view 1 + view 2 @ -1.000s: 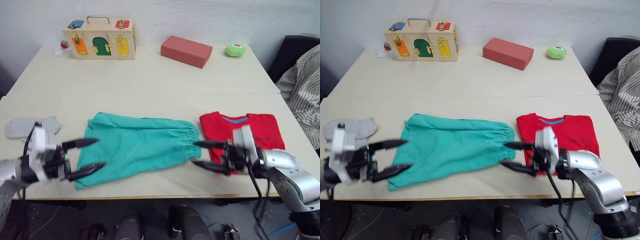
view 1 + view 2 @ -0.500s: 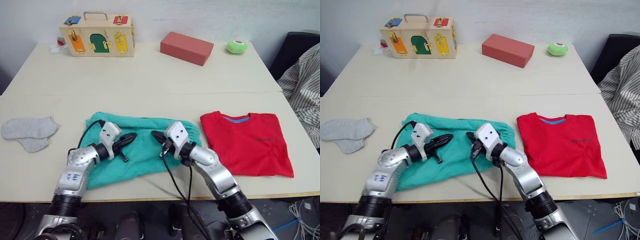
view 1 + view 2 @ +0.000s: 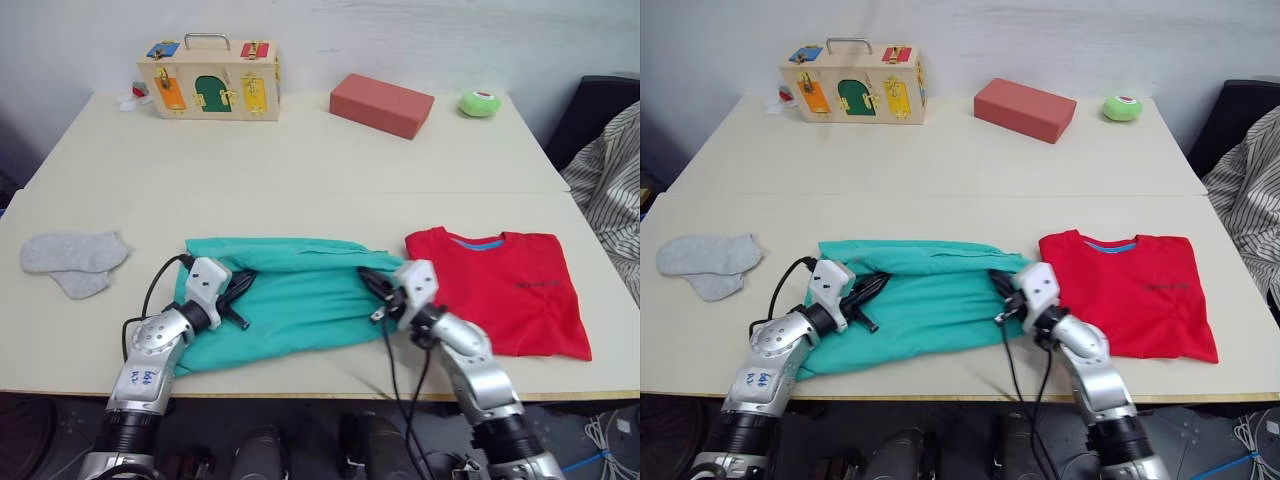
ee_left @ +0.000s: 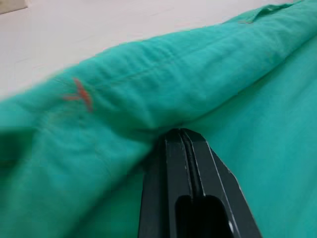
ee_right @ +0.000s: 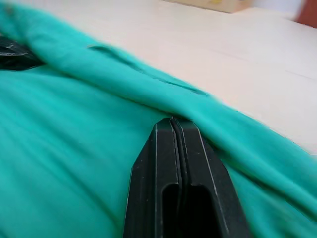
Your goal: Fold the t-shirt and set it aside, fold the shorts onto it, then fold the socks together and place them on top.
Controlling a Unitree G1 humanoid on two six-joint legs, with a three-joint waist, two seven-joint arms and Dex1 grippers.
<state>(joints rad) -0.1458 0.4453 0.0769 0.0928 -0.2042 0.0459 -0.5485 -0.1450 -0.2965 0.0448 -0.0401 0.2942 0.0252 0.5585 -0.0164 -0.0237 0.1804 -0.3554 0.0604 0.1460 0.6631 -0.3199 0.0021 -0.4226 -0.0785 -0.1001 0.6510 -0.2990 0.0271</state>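
2 grippers are clamped on the shorts, spread low in the frame's centre on the table: the left gripper and right gripper each pinch the cloth just short of the far edge, evidently so it can be drawn over evenly. The t-shirt is laid folded at lower right, ready underneath; the socks wait at far left.
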